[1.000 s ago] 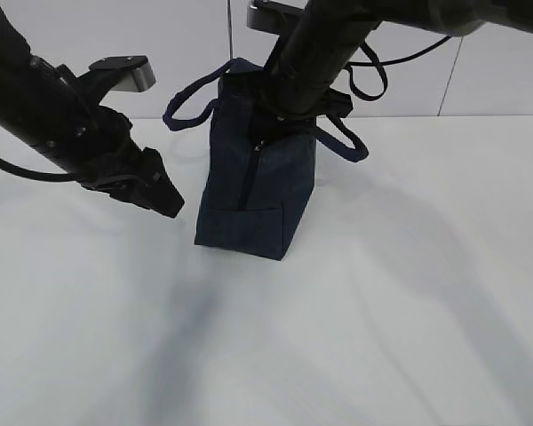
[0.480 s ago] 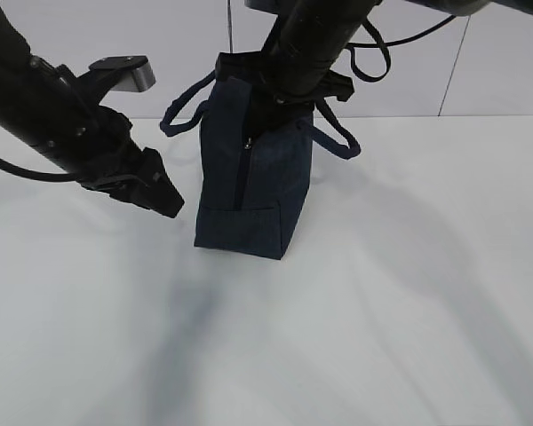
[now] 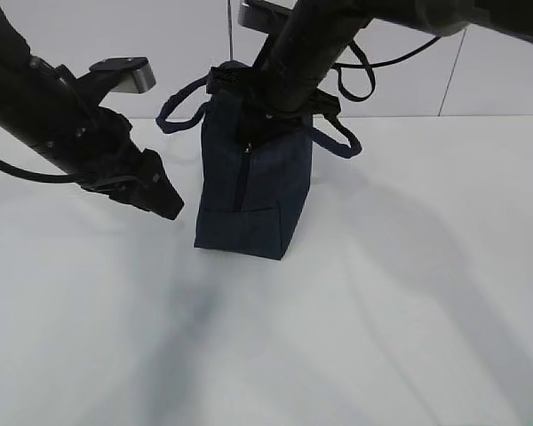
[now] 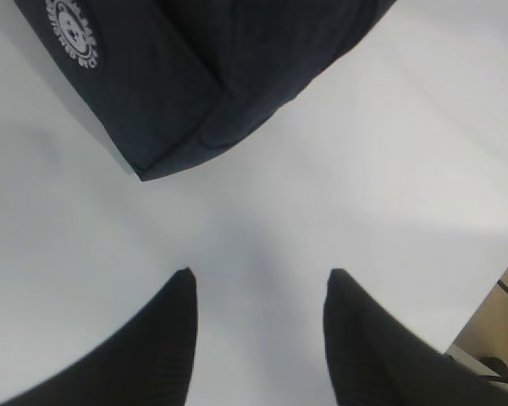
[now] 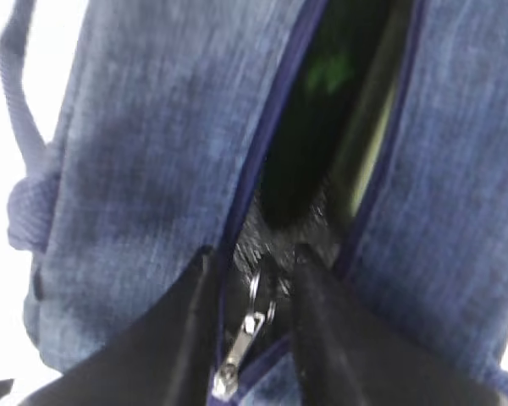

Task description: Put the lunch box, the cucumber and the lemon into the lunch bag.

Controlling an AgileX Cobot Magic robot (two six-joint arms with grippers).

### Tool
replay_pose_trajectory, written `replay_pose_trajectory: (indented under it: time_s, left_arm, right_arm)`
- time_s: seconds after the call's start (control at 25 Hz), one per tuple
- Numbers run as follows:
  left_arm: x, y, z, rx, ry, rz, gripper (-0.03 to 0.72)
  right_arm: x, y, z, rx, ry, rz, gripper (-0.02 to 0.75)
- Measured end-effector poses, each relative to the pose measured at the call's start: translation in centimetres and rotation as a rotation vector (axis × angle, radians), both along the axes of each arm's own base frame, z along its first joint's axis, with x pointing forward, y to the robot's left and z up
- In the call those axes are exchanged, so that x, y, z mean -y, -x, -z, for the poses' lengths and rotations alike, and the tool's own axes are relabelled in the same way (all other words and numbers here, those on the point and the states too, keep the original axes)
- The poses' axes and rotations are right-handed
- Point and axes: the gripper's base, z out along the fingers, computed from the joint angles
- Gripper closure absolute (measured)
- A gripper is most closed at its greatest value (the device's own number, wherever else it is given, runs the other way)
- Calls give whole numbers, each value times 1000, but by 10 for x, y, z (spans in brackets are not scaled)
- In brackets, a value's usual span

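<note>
Bright, even light; soft grey shadows on white tabletop point(image 3: 382, 337) below both arms. Right wrist view blurred close up; boxy dark navy fabric bag point(image 5: 135, 169) w/ overexposed white bkgd.

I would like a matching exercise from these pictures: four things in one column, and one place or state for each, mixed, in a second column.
Things:
1. lunch bag
2. left gripper
3. right gripper
4. round logo

Places or states:
A. white print on the dark fabric, seen in the left wrist view
B. open, holding nothing, beside the bag
C. stands upright on the white table
D. at the zipper ring pull on top of the bag

Pairs: 1-C, 2-B, 3-D, 4-A
</note>
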Motion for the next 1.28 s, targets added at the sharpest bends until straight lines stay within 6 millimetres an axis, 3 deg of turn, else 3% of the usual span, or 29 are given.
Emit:
replay_pose_trajectory:
  time_s: [1.28]
  left_arm:
    - [0,1,0,-11,-1,5,335]
  right_arm:
    - [8,4,3,-43,110,-23,512]
